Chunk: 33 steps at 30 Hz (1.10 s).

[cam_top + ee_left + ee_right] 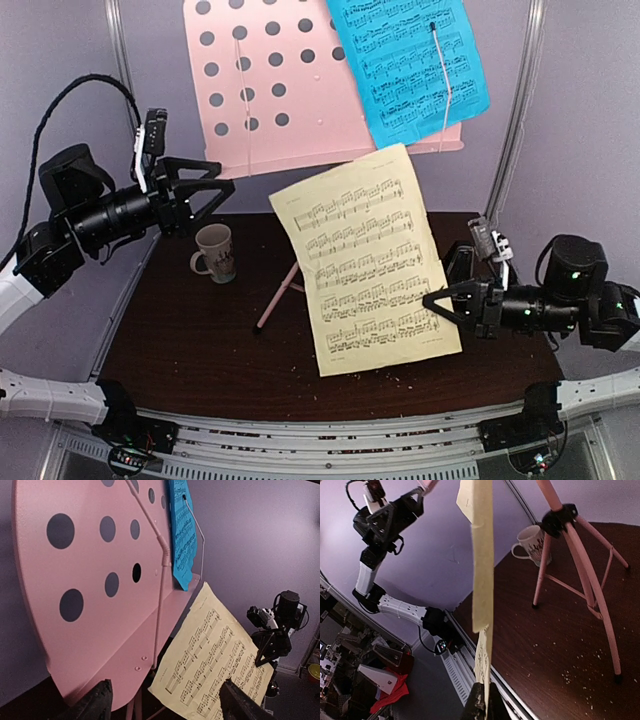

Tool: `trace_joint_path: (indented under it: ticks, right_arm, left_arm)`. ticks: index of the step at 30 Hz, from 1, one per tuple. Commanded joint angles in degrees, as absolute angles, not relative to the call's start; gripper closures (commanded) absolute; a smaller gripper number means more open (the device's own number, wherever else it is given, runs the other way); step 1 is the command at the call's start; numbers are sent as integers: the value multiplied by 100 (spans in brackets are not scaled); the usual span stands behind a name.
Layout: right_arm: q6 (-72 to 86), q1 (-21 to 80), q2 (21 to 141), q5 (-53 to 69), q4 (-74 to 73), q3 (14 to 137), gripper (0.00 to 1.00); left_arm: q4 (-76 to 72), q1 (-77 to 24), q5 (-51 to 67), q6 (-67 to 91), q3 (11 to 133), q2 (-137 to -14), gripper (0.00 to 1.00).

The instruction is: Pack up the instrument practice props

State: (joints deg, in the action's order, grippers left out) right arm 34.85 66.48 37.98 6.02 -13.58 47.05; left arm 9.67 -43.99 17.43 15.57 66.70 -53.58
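Right gripper (432, 298) pinches the yellow page (365, 260), left gripper (165, 690) gapes by the stand (255, 90); mug (214, 252) upright.

Dark table (200, 340) bears mug (214, 252), pink stand legs (277, 297), crumbs (568, 675).

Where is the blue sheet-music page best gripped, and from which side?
Probably the lower right corner of the blue sheet-music page, which sticks out past the pink music stand. Come from the right, edge-on to the thin paper; the wire retainer pins its middle.

Black arms (110, 215), white lower links (50, 395), looping black cable (70, 100), triangular black hands (215, 205)
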Motion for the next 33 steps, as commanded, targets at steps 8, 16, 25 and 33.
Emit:
trace_joint_path:
  ticks: [8,16,25,33]
  right_arm:
    - [5436,6249,3771,-632,-3256,3661,100]
    - [5688,4173,3964,142,-3841,3207,100]
    - [7239,3220,3663,-665,-4927,3222,100]
    - [9021,2773,2711,-1170,-5839,3090,100]
  left_arm:
    - [1187,-4186,1964,695,5313,-5181,23]
    - [1412,-3166,2276,366,5181,-5527,23]
    - [868,-2642,1990,298,4818,-5579,22]
    - [496,-2632,1873,229,4524,-5665,22]
